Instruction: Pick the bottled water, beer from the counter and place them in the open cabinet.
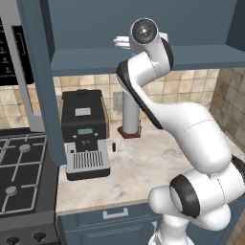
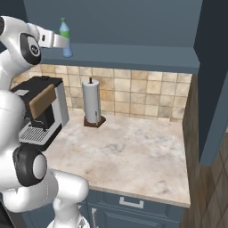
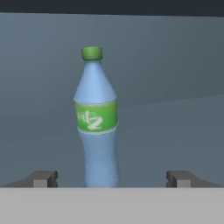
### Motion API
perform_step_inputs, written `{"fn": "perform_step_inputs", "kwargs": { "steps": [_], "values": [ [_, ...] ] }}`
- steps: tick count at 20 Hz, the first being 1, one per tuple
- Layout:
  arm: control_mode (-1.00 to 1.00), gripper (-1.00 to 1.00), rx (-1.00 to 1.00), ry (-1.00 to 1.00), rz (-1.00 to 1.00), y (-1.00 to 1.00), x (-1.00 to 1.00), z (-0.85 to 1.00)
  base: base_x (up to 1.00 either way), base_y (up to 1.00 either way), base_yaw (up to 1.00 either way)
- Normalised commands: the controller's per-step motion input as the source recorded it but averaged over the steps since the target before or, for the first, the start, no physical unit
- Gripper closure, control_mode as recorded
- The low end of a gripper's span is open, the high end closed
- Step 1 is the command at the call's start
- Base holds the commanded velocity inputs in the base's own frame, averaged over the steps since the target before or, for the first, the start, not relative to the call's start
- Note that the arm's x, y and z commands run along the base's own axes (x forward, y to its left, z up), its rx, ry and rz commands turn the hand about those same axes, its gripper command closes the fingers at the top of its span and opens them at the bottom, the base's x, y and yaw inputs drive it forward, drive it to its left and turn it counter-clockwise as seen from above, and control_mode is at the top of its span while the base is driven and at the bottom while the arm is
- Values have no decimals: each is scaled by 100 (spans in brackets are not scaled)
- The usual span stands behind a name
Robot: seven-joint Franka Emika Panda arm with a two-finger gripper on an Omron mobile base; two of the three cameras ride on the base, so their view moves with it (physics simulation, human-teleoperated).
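My gripper (image 3: 111, 179) is wide open and holds nothing. The bottled water (image 3: 97, 118) stands straight up on the shelf of the open cabinet (image 2: 133, 55), between my two fingertips (image 3: 43, 178) but not touching them. I think the best thing now is to pull my hand straight back, slowly, so I do not bump the bottle and tip it over. The green label band has white marks on it, but they are too blurry for me to read.
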Motion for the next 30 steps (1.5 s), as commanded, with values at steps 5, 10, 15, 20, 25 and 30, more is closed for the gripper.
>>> {"fn": "perform_step_inputs", "kwargs": {
  "steps": [5,10,15,20,25,30],
  "values": [
    [-100,-100,0,-3,0,0,-98,8,0,0,0],
    [-100,-100,0,-2,0,0,-100,7,0,0,0],
    [-100,-100,0,0,0,-4,-100,6,0,0,0],
    [-100,-100,1,7,-2,-22,-100,0,0,0,0],
    [-100,-100,3,13,-2,-13,-100,0,0,0,0],
    [-100,-100,10,40,0,-2,-74,-9,0,0,0]
  ]
}}
